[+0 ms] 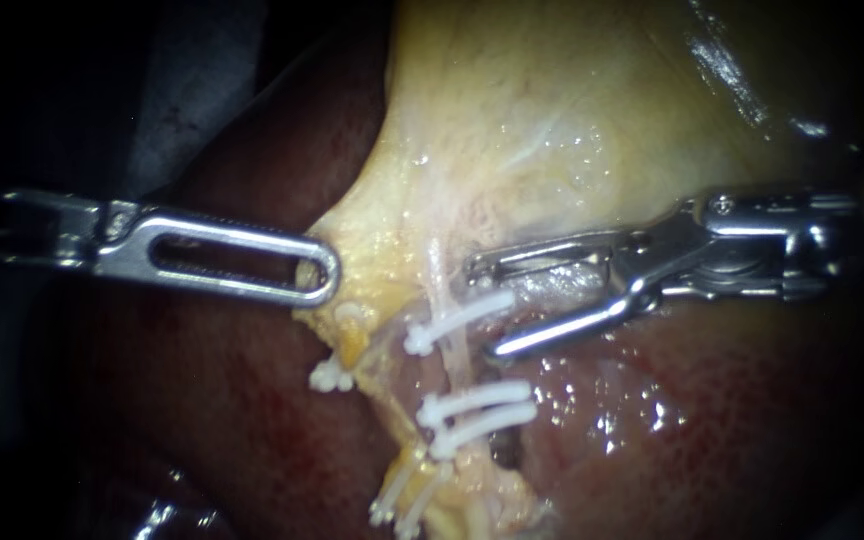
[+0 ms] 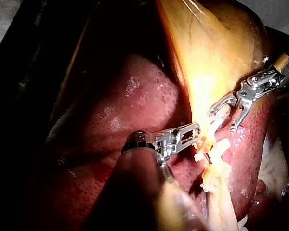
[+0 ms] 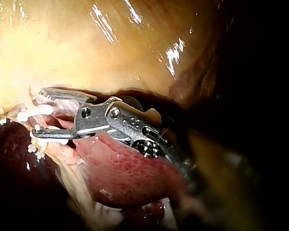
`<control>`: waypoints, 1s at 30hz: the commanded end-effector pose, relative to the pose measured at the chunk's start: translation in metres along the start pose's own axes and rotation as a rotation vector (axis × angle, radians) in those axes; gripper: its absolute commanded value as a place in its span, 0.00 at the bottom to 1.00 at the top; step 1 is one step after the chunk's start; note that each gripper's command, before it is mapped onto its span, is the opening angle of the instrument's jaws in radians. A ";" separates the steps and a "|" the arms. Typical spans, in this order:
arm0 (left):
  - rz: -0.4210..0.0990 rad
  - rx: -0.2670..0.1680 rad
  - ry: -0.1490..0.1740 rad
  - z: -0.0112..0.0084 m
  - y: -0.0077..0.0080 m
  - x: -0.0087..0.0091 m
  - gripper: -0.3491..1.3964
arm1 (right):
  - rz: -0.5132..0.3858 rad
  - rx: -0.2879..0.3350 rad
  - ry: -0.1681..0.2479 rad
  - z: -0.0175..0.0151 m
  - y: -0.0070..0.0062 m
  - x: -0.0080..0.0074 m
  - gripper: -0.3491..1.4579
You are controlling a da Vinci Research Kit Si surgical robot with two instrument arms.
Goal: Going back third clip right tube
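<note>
Right instrument spread; clip end between tips.

Your endoscope sits close above the scene, facing the white clips squarely; the left instrument enters from its left, the right instrument from its right. Your left wrist camera looks along its own shaft from farther back; your right wrist camera looks from very near. All three share the clips and the yellow gallbladder edge.
</note>
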 end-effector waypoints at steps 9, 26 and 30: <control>0.000 0.000 0.000 0.0000 0.0000 0.0000 0.00 | 0.009 -0.025 0.015 -0.0031 -0.0013 0.0017 0.48; 0.001 -0.003 -0.003 0.0004 0.0001 0.0003 0.00 | -0.098 -0.039 0.015 -0.0060 -0.0029 0.0026 0.51; 0.002 -0.006 -0.006 0.0006 0.0001 0.0004 0.00 | -0.105 -0.066 0.023 -0.0056 -0.0034 0.0027 0.52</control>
